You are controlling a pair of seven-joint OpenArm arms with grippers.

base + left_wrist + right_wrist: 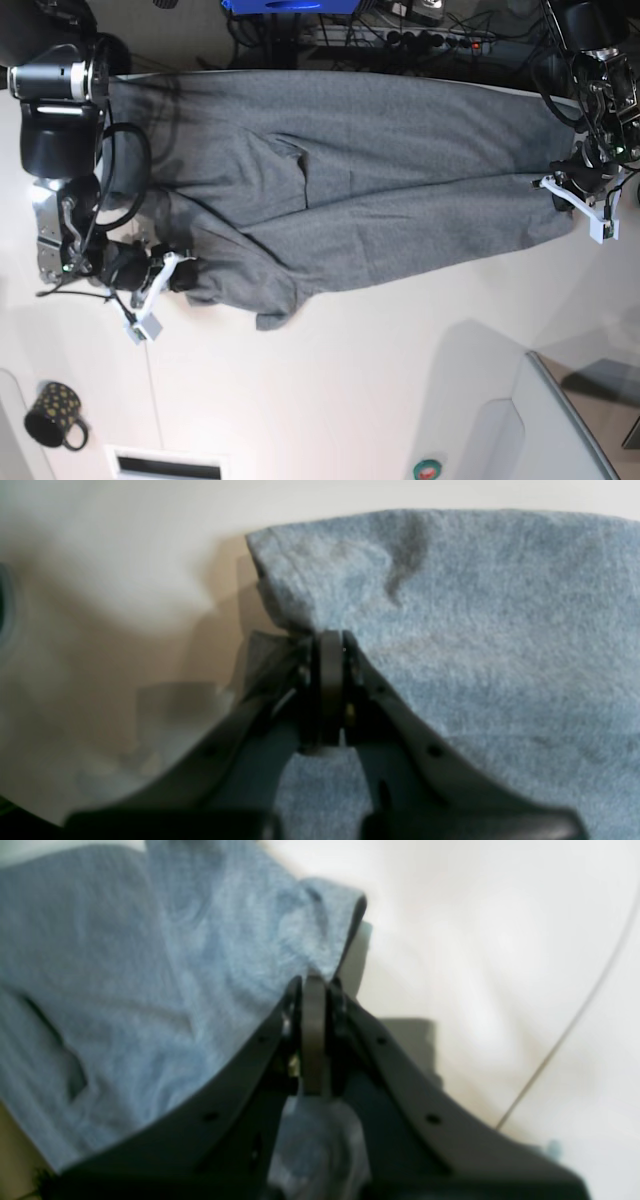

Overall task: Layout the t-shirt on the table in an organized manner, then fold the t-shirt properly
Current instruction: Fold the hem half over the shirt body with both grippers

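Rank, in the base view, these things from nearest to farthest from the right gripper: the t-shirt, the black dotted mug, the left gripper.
1. t-shirt: its edge is pinched in the right gripper, on the view's left.
2. black dotted mug: bottom-left corner of the table.
3. left gripper: far right, on the shirt's opposite end.

Base: high, looking down; wrists: close behind end effectors; all share t-shirt [340, 180].

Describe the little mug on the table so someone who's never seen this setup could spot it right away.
Start at the big white table in the base view, with the grey t-shirt spread across its top. Go to the bottom-left corner, below the arm there. The mug stands alone on bare tabletop: small, black, dotted, with a handle.
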